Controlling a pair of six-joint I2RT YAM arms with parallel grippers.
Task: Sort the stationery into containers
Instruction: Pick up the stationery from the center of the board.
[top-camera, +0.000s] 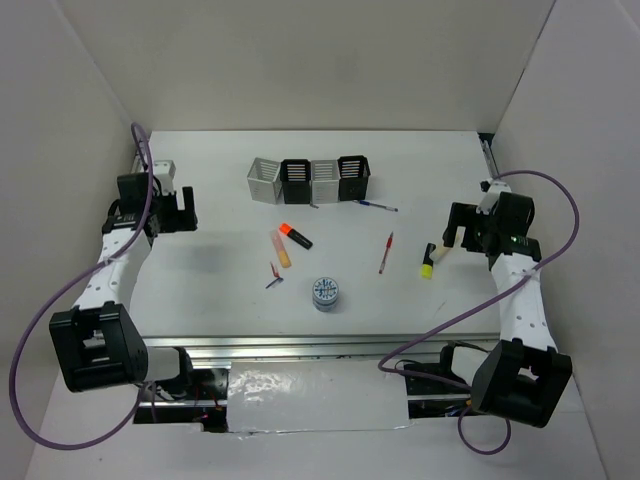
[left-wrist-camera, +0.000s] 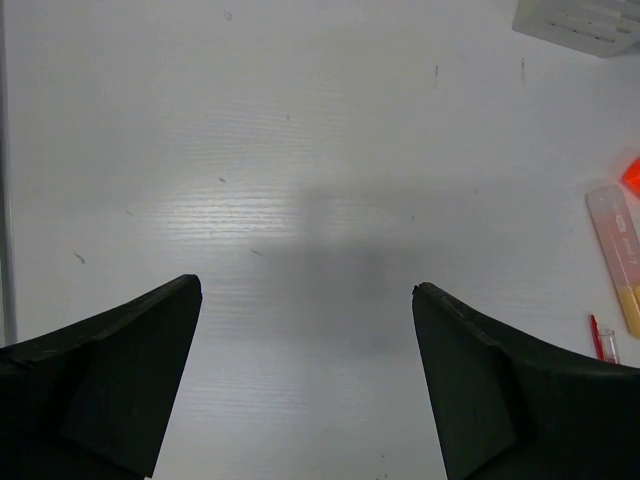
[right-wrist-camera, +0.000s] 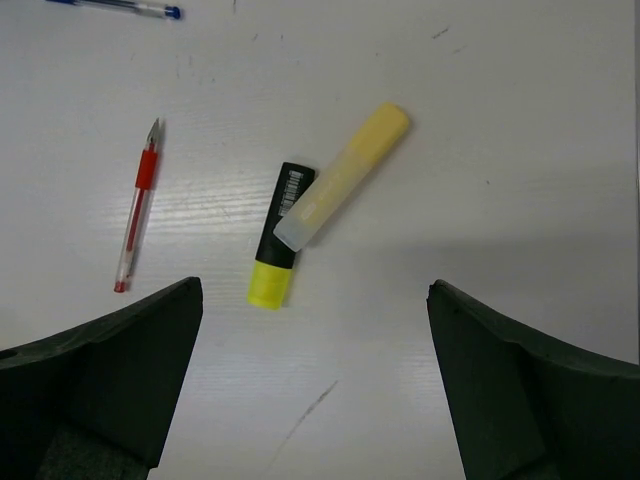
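Observation:
The containers (top-camera: 310, 180), a row of grey and black slatted cups, stand at the back middle. In front lie an orange-black highlighter (top-camera: 296, 236), a peach marker (top-camera: 280, 248), a tiny red-blue piece (top-camera: 274, 277), a round disc (top-camera: 326, 293), a red pen (top-camera: 386, 253) and a blue pen (top-camera: 376, 206). A yellow-black highlighter (right-wrist-camera: 278, 250) lies under a pale yellow marker (right-wrist-camera: 345, 175), just ahead of my right gripper (right-wrist-camera: 315, 285), which is open and empty. My left gripper (left-wrist-camera: 305, 285) hangs open over bare table at the far left.
The white table (top-camera: 220, 290) is boxed in by white walls on three sides. A metal rail (top-camera: 300, 350) runs along the near edge between the arm bases. The peach marker (left-wrist-camera: 620, 250) shows at the right edge of the left wrist view.

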